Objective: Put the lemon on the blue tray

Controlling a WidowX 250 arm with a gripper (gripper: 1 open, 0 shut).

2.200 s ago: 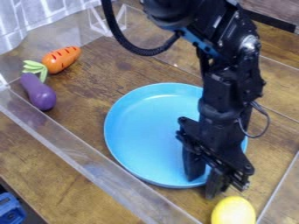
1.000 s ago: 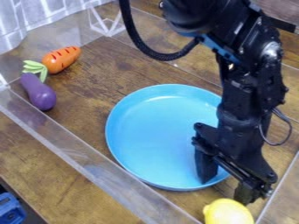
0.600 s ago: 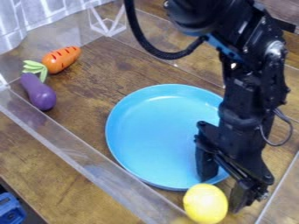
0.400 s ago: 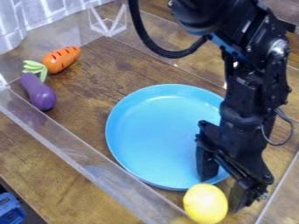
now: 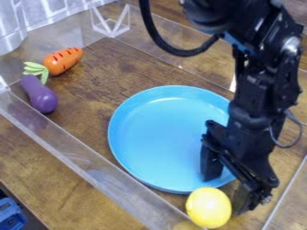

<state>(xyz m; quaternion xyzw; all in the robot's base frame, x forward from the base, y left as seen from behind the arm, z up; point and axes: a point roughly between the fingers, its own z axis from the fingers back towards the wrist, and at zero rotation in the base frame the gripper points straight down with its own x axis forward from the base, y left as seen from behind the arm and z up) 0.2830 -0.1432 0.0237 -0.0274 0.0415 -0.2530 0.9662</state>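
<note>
Your hand (image 5: 235, 180) points straight down at the near right of the scene, its dark fingers spread wide apart and gripping nothing. One finger (image 5: 211, 163) stands over the near right part of the blue tray (image 5: 156, 135); the other reaches down just past the tray's rim, close to the lemon (image 5: 209, 207). Whether that finger actually touches the fruit you cannot tell from this angle. The lemon lies on the wooden surface (image 5: 120, 72) right at the near edge of the tray, outside the rim, not yet on the blue dish. It looks small, smooth and glossy, bright yellow and rounded, with its lower edge just above the bottom of the view. The tray itself is a large round bright blue dish with a shallow raised rim, its inside bare. Far to the left, an orange carrot (image 5: 60, 60) and a purple eggplant (image 5: 38, 94) lie well apart from your hand.
</note>
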